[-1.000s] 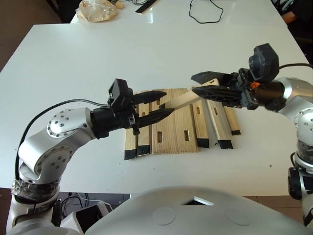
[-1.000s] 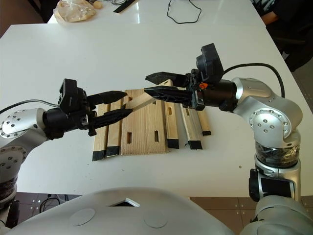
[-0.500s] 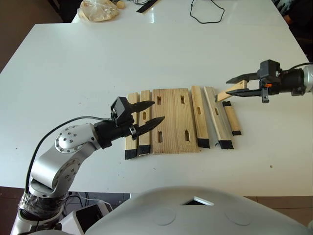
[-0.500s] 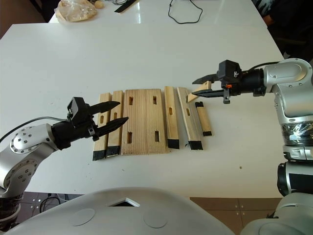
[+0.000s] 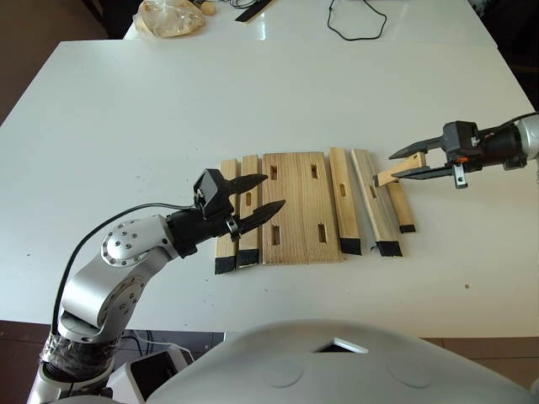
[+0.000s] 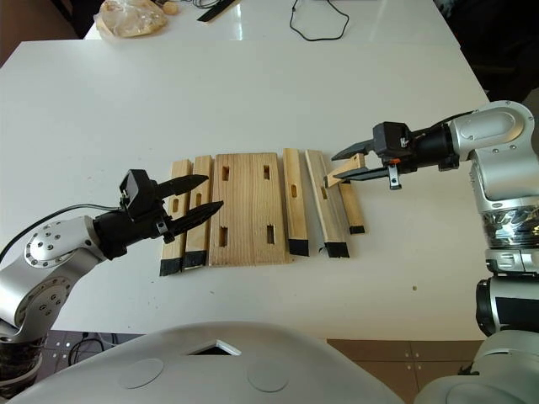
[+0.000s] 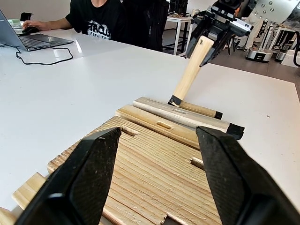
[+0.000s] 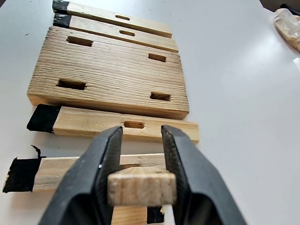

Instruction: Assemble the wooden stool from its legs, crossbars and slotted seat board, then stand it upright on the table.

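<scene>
The slotted seat board lies flat mid-table. Two legs lie along its left side, and two more legs and a short crossbar along its right. My right gripper is shut on another short wooden piece, holding it tilted. The piece's black-tipped lower end hangs close over the right-hand pieces; contact cannot be told. My left gripper is open and holds nothing, low over the left legs and the board's left edge.
A filled bag and a black cable lie at the far edge of the white table. A laptop sits at a far corner. Bare table spreads left, right and behind the parts.
A second ago both grippers met over the board with the piece between them. The right gripper has since carried it to the right and lowered it; the left gripper drew back slightly, open.
</scene>
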Tool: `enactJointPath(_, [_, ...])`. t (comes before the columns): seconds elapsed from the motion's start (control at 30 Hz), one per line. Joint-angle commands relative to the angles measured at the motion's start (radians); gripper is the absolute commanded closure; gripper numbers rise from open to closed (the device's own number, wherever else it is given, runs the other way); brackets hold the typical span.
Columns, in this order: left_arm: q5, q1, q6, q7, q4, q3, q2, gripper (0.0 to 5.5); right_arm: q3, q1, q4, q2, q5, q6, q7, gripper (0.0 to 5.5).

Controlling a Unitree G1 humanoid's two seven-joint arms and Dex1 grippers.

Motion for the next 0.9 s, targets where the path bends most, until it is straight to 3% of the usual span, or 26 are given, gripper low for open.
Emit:
enactJointPath(0.03, [0.006,-0.003,0.010,0.000,-0.011,-0.002,0.000,2.52,0.018,0.051,-0.033,-0.001,-0.014,0.000,0.010,4.20])
enactJointPath(0.5, [0.001,-0.013,0.022,-0.011,-0.016,-0.001,0.003,2.52,0.039,0.071,-0.062,0.000,0.003,0.078,0.020,4.20])
enactJointPath(0.63, [-0.043,-0.027,0.043,-0.003,-0.023,-0.002,-0.020,2.52,0.170,-0.071,0.013,0.014,0.049,0.204,0.060,4.20])
enactJointPath(0.77, [-0.079,-0.046,0.067,0.003,-0.033,0.001,-0.023,2.52,0.316,-0.196,0.172,0.043,0.010,0.178,0.061,4.20])
enactJointPath(0.9, [-0.079,-0.033,0.076,0.001,-0.045,-0.009,-0.017,2.52,0.389,-0.215,0.222,0.026,0.000,0.116,0.061,4.20])
